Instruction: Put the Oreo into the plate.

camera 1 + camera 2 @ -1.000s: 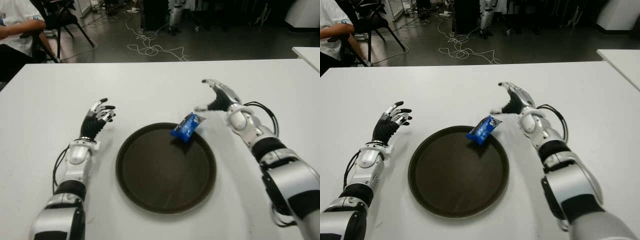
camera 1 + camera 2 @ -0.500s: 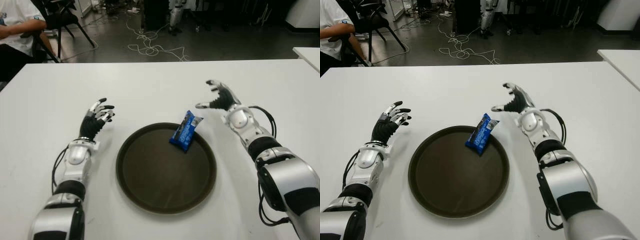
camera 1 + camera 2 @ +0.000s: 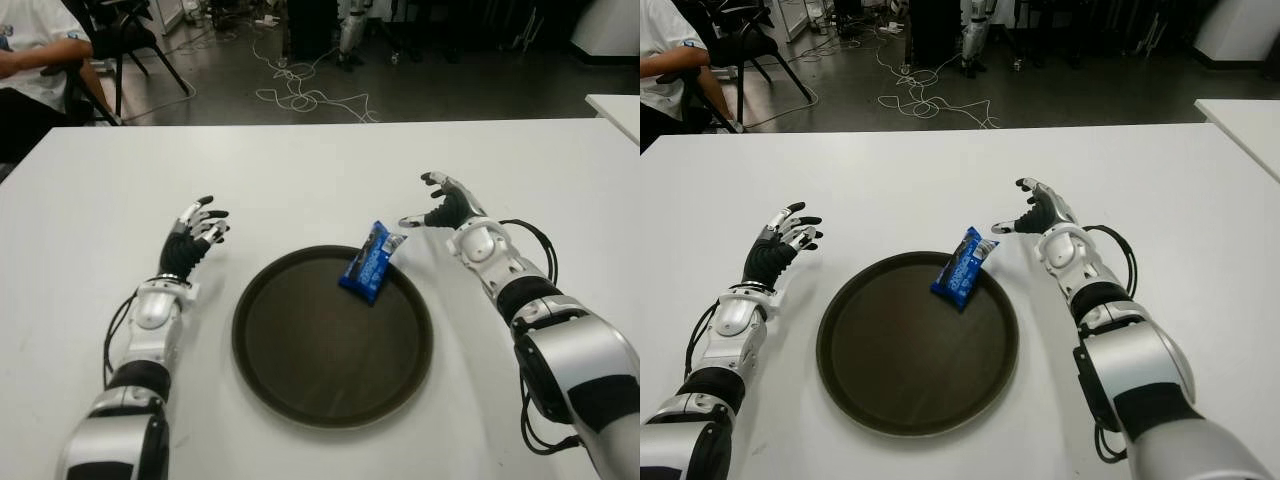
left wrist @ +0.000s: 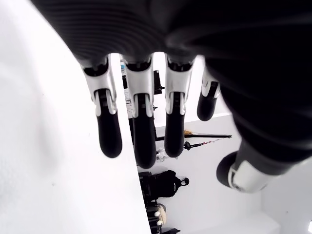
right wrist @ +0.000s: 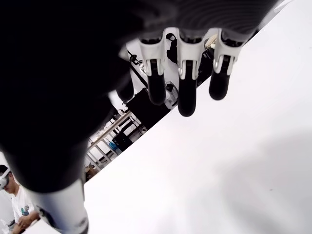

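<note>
The blue Oreo pack [image 3: 369,262] lies on the far right rim of the dark round plate [image 3: 300,370], one end over the edge. My right hand [image 3: 440,203] shows just right of the pack, open, with its fingers [image 5: 186,92] spread and nothing in them. My left hand [image 3: 196,228] stays idle on the left of the plate, open with fingers [image 4: 139,126] relaxed.
The white table [image 3: 300,180] stretches around the plate. A second white table corner [image 3: 615,105] shows at the far right. Behind the table a person [image 3: 30,50] sits at the back left beside a chair [image 3: 125,35], and cables [image 3: 300,90] lie on the floor.
The Oreo pack dropped from beside my right hand onto the plate's rim and settled. My right hand drew back to the right and lowered, fingers open. The left hand stayed put.
</note>
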Tool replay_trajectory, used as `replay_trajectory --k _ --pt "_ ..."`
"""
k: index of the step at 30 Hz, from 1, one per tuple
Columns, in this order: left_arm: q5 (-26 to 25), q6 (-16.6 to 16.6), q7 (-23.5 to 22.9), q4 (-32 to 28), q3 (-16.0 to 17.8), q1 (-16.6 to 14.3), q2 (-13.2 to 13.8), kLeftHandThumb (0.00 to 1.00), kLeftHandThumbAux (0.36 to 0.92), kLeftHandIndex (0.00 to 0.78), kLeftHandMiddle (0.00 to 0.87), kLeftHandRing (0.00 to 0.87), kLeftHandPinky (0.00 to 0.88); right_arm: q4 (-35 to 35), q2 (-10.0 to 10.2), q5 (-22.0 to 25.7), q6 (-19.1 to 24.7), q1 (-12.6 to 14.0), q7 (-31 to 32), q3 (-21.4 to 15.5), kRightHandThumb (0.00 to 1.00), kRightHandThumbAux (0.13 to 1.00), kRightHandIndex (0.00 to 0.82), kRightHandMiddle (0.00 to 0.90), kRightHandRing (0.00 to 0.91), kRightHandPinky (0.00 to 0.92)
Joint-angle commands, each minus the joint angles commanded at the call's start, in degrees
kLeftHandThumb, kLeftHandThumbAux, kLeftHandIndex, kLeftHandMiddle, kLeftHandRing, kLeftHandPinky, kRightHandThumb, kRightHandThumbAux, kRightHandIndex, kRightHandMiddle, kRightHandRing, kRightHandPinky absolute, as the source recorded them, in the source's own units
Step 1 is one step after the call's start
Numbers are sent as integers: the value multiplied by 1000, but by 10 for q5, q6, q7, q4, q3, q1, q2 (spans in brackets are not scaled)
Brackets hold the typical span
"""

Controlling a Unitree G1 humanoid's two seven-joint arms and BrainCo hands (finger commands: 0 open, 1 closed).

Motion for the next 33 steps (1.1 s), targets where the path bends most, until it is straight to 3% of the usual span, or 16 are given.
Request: replay_trajectory --k 5,13,17,21,25,33 --pt "2 1 2 1 -1 -1 1 252 633 151 307 337 363 1 0 4 6 1 3 -2 0 834 249 240 269 306" --pt "1 6 3 6 1 -5 1 272 633 153 311 340 368 5 4 15 28 -2 15 -11 0 832 210 187 205 233" --pt "3 1 5 8 0 -6 2 264 627 152 306 339 367 6 7 41 38 -5 36 -36 0 825 193 179 193 215" --pt "3 -1 5 12 1 -7 2 261 624 155 308 343 376 4 13 92 44 -6 70 -87 0 822 176 175 189 203" --pt "1 -2 3 13 3 -7 2 273 629 155 308 343 380 3 17 131 57 -10 98 -126 0 831 187 203 223 247" --pt "-1 3 2 14 4 -9 1 265 634 159 307 344 380 3 20 164 76 -18 122 -163 0 844 218 248 278 314"
